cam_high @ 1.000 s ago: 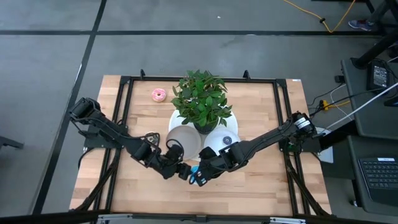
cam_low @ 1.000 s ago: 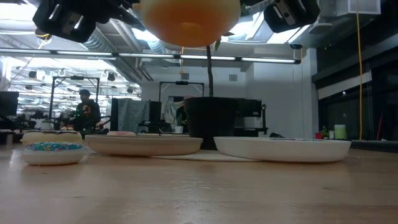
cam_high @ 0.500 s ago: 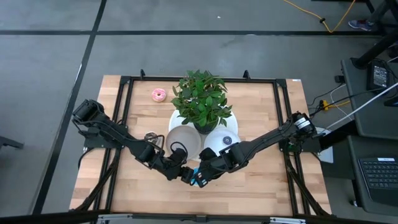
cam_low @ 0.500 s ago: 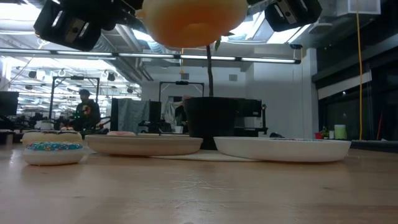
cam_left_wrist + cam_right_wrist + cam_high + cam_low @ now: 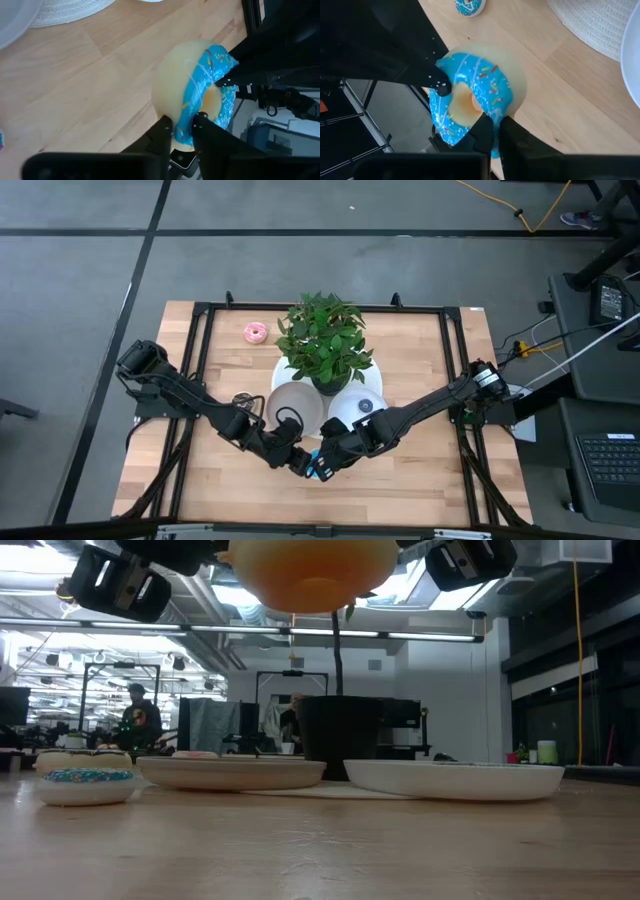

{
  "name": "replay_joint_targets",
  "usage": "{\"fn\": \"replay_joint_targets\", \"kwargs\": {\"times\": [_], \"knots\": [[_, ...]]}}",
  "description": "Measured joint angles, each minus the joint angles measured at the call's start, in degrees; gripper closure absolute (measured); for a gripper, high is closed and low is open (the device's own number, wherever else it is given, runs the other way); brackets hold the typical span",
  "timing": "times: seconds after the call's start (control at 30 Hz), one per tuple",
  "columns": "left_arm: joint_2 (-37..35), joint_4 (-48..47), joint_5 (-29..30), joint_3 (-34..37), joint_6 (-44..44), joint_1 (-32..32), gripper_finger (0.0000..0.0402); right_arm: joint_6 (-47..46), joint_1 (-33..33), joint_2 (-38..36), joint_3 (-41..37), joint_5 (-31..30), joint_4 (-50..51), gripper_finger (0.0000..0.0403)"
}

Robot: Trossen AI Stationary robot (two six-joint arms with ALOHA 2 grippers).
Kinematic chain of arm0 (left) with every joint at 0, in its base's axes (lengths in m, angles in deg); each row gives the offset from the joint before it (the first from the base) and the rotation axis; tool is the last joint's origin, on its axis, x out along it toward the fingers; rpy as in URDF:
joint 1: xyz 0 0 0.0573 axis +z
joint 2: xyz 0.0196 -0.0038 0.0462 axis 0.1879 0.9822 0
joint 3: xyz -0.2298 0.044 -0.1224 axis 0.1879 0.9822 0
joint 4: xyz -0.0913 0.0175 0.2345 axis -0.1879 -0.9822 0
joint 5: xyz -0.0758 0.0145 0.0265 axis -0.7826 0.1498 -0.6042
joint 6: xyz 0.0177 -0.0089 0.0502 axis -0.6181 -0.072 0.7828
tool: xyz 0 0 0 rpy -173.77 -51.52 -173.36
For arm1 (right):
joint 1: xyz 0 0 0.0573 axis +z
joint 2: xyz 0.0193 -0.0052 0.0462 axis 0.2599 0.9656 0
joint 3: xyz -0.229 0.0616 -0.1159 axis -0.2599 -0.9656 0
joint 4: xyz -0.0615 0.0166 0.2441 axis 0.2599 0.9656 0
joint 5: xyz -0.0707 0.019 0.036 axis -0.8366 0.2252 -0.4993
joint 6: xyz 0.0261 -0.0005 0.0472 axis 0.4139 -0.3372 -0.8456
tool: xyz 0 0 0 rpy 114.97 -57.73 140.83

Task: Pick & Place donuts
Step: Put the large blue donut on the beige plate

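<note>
I count four donuts: blue donut [image 5: 207, 95] pinched by both left gripper [image 5: 182, 126] and right gripper [image 5: 492, 125], mini blue one [image 5: 469, 6], brown-topped one, pink one [image 5: 255, 332] at 11 o'clock.

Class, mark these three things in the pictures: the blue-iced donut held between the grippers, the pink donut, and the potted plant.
blue-iced donut [image 5: 470, 97]: right wrist view, on its sprinkled blue icing.
pink donut [image 5: 255, 332]: high view, on its pink top.
potted plant [image 5: 322, 338]: high view, on its green leaves.

A pale donut underside [image 5: 308, 575] hangs above two plates [image 5: 232, 772] and a sprinkled donut [image 5: 86, 783].
</note>
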Motion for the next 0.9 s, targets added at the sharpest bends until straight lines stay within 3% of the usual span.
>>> {"fn": "replay_joint_targets", "kwargs": {"times": [0.2,0.53,0.9], "knots": [[-0.02,0.44,-0.88,0.0,2.48,0.0,0.039,-0.02,0.0,0.0,0.0,0.0,-0.02,0.0366],[-0.02,0.52,-1.46,0.0,3.1,-0.07,0.0393,1.5,-0.02,-0.28,0.0,-0.4,1.44,0.0354],[-0.09,0.41,-2.43,-0.02,4.02,-0.08,0.0395,4.2,-0.04,-2.08,0.0,-3.26,3.92,0.0262]]}}
